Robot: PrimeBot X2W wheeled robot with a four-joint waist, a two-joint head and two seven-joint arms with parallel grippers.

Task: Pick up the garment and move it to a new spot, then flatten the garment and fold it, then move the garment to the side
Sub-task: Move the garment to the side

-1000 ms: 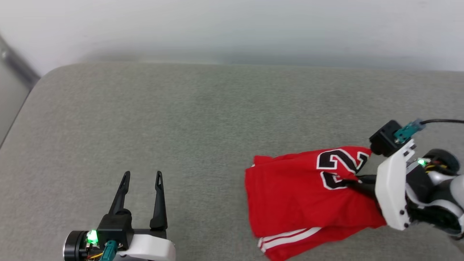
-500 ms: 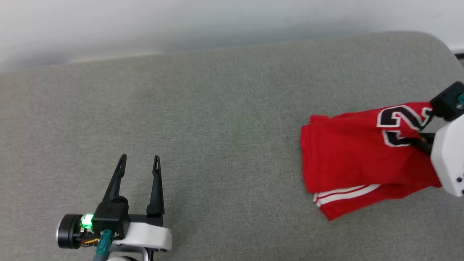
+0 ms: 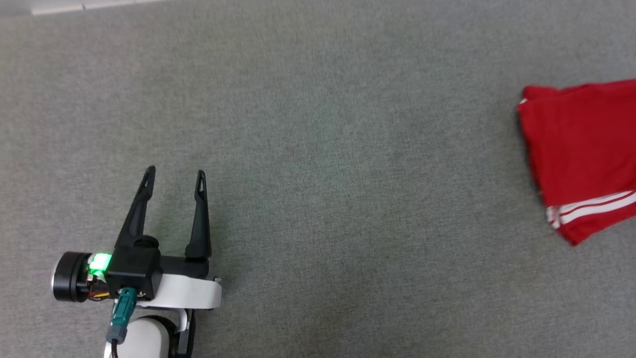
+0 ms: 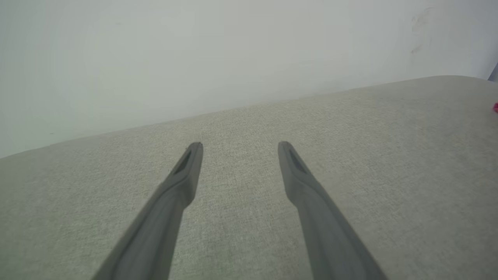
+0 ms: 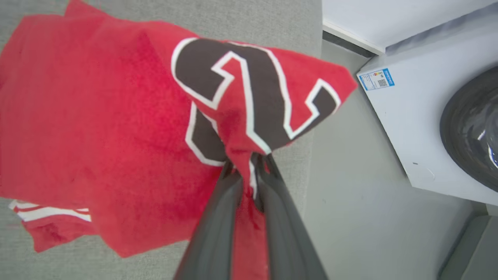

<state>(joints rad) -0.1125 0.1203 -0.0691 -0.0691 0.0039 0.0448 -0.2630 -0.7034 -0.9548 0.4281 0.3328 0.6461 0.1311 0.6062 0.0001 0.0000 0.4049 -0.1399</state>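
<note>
The whole head view has swung since a second ago, so the camera has turned. The wall that topped it has shrunk to a pale strip (image 3: 54, 7) at 11 o'clock, and the grey fabric surface (image 3: 318, 149) now spans the view. The left gripper (image 3: 174, 174) keeps its place at 8 o'clock, fingers (image 3: 136, 214) spread as wide as before over bare fabric and holding nothing. The left wrist view shows the same: the left gripper (image 4: 240, 146) parted above the surface (image 4: 389, 155), with the pale wall (image 4: 233, 50) beyond. The garment (image 3: 581, 149) has gone from just right of centre to the 3 o'clock edge, which cuts it off, and it now lies well apart from the left gripper. Its white stripes (image 3: 591, 208) are at its lower edge. In the right wrist view the right gripper (image 5: 249, 161) has its fingers (image 5: 218, 217) closed on a raised fold of the garment (image 5: 116, 136) just below the black, white-edged numeral (image 5: 249, 77). The rest of the red cloth spreads toward 9 o'clock over the grey surface. The pinched corner reaches past the surface's edge over the floor (image 5: 342, 194), near a white washing machine (image 5: 412, 116) at 3 o'clock.
</note>
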